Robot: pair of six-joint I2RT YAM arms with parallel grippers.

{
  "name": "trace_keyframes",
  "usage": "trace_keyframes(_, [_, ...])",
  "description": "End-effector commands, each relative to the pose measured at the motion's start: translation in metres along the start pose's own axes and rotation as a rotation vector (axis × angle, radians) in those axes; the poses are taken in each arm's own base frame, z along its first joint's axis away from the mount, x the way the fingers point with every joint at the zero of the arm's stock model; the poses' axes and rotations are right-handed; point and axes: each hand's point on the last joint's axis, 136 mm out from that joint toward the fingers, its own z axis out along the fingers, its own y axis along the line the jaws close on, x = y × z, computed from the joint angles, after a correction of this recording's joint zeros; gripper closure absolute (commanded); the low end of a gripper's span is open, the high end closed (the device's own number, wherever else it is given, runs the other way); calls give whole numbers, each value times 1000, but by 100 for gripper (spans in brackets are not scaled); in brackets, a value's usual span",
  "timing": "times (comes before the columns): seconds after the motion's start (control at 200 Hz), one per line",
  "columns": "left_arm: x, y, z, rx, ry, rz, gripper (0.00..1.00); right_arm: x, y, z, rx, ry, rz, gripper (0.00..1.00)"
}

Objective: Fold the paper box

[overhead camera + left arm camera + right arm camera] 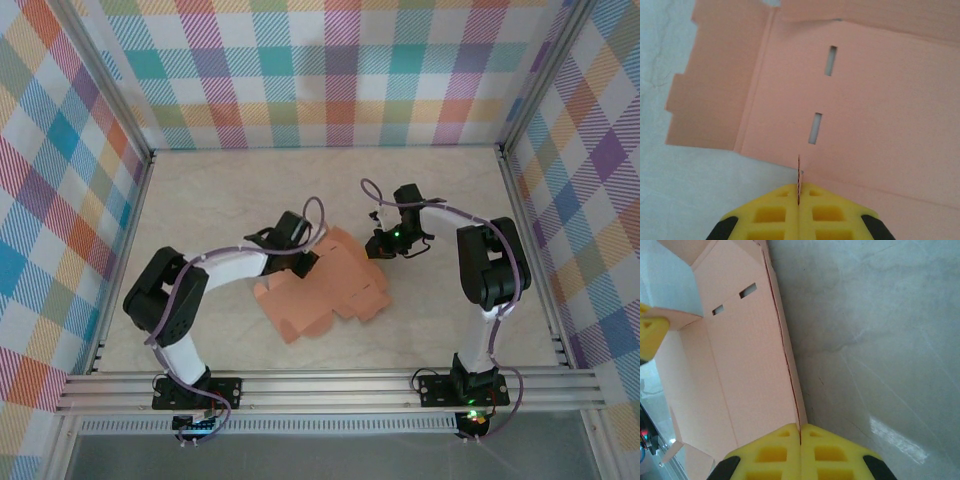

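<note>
Two arms take hold of the box (320,290), a salmon card sheet not yet folded, whose middle rests on the marbled bench (220,190). The left end effector (298,258) is clenched on the box's far-left edge, its yellow fingers (825,197) nipping the thin card near a slot (815,128). The right end effector (385,245) is clamped tight on the box's far-right edge, along a crease. Holding opposite edges likely lets the pair raise the box's side panels while its weight keeps the base down.
</note>
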Motion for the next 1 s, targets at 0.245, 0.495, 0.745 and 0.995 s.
trace_keyframes(0.245, [-23,-21,-10,-310,-207,307,97,-24,17,-18,-19,-76,-8,100])
trace_keyframes(0.495, [-21,-39,8,-426,-167,485,96,-25,19,-17,-35,-78,-7,100])
trace_keyframes(0.745, [-18,-51,19,-408,-174,480,96,-24,19,-16,-40,-77,-7,100])
trace_keyframes(0.995, [-24,-50,12,-212,-188,280,88,-23,20,-17,-42,-76,-12,100])
